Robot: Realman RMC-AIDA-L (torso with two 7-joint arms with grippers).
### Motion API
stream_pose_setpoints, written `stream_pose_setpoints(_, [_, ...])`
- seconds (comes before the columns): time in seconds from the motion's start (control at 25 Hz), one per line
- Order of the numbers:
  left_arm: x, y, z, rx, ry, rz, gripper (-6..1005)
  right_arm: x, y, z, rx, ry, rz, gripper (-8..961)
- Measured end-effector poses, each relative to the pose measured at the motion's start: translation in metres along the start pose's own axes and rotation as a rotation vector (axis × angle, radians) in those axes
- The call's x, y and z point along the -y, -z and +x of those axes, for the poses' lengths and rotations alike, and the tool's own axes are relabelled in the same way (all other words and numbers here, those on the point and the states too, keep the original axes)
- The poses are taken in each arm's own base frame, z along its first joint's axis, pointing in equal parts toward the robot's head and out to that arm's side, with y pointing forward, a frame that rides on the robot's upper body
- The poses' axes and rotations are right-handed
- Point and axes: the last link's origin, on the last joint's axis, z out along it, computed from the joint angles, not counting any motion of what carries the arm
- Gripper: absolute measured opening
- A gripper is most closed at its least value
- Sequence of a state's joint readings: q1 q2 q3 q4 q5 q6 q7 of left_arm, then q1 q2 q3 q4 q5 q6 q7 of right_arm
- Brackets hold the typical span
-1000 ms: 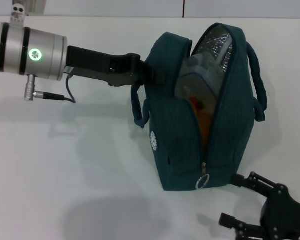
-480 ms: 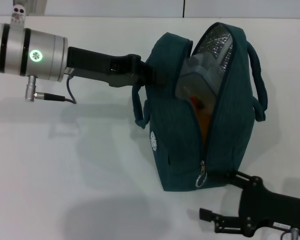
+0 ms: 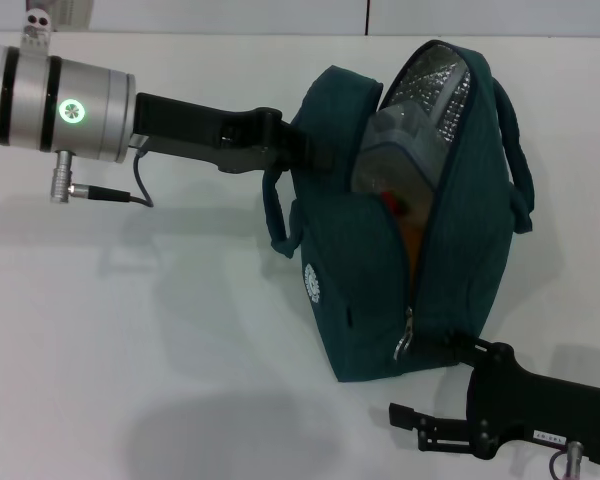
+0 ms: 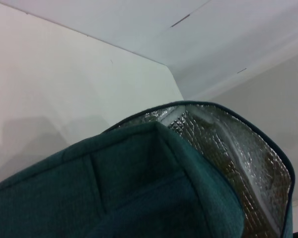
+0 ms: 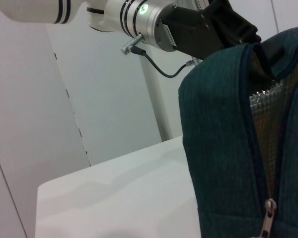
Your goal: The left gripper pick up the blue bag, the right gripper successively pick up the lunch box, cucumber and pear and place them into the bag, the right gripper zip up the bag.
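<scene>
Holding the dark teal-blue fabric bag (image 3: 405, 215) up by its rim, seemingly clamped in the left gripper (image 3: 292, 150), keeping the zipper reachable for the spread-fingered right gripper (image 3: 430, 385).

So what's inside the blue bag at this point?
Through the open zip of the blue bag: the lunch box against the foil lining, and an orange patch below, likely the pear. No cucumber shows; the fabric would cover it.

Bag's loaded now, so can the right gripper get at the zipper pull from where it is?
Probably yes. The right gripper, fingers open, sits beside the blue bag's lower end, with the zipper pull hanging exposed next to its upper finger. The left gripper steadies the bag's far side.
</scene>
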State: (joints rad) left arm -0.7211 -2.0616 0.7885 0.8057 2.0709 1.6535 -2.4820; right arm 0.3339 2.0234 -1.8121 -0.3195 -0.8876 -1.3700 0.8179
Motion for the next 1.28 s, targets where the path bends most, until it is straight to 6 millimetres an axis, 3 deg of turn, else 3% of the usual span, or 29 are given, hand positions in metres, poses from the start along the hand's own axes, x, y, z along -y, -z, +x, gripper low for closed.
stream_pose_setpoints(0.56, [0.002,0.001,-0.003,-0.002,0.005,-0.001,42,-0.003,-0.018,-0.007,-0.025,0.075,-0.056,845])
stream_pose_setpoints(1.28, [0.003,0.002,-0.004,-0.004,0.006,0.000,42,-0.001,-0.002,-0.003,0.036,-0.015,0.034,825])
